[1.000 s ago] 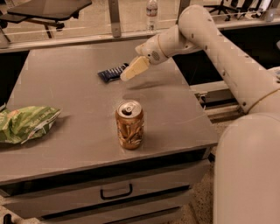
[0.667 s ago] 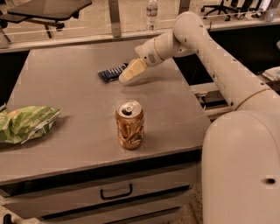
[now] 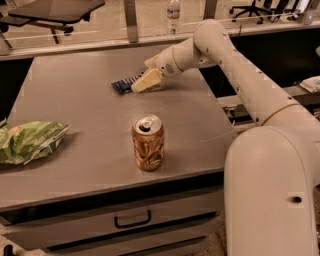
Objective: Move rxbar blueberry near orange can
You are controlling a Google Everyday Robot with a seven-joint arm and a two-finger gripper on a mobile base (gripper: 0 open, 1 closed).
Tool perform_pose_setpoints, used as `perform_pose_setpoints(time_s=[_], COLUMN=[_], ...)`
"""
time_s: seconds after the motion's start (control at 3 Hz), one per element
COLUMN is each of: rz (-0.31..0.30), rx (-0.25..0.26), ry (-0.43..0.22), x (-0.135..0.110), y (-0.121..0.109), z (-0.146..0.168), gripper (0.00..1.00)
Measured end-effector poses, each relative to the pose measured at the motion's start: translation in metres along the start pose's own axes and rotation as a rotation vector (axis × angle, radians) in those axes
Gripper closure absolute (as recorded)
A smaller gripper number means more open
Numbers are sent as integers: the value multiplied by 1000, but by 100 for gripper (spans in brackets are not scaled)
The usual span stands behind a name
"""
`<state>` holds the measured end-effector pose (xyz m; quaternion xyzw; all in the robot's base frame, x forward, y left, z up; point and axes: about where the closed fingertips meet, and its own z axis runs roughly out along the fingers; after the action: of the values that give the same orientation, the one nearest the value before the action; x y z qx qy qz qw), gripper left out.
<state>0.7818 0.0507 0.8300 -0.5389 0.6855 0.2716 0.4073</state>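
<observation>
The rxbar blueberry [image 3: 123,85] is a small flat dark navy bar lying on the grey table [image 3: 75,110] toward its far middle. My gripper [image 3: 145,81] reaches in from the right and is low over the bar's right end, covering part of it. The orange can [image 3: 148,142] stands upright near the table's front edge, well in front of the bar and apart from it.
A green chip bag [image 3: 27,141] lies at the table's left edge. A clear water bottle [image 3: 173,15] stands behind the table's far rim. My arm [image 3: 235,65] spans the table's right side. A drawer with a handle [image 3: 132,220] is under the front edge.
The gripper has edged a little to the left along the bar and sits over its right end. The bar, the can and the chip bag have kept their places.
</observation>
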Motion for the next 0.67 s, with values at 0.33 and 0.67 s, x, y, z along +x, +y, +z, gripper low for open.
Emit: perform_pose_setpoints(time_s=[0.33, 0.67], rz=[19, 31], rx=[9, 14], ry=[-23, -27], x=[-2, -2], y=[1, 2], z=[-2, -6], gripper=[62, 85])
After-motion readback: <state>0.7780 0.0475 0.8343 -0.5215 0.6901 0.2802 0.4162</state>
